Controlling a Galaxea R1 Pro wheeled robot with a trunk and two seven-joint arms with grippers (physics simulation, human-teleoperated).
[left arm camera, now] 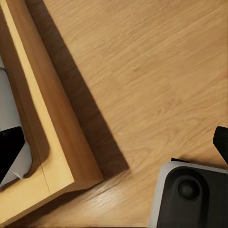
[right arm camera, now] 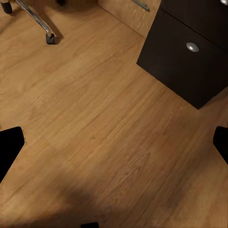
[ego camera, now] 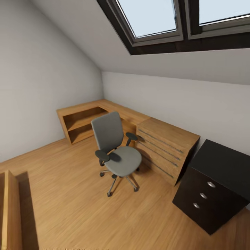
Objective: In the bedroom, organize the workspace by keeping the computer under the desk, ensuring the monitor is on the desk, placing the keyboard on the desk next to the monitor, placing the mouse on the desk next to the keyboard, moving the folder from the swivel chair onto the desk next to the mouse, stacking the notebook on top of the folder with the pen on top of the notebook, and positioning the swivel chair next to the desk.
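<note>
Still approaching: swivel chair point(ego camera: 118, 152) standing mid-floor beside low wood cabinets point(ego camera: 163, 146), seat bare, black drawer unit point(ego camera: 211, 187) nearby. Both grippers spread open, empty. Next: locating folder, nearing desk.

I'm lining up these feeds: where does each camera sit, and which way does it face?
Head view: high, looking down at the swivel chair and black drawer unit.
Left wrist view: faces the floor beside a light-wood edge.
Right wrist view: faces the floor; dark fingertips at both sides.
Head and right wrist views share chair and drawer unit.
</note>
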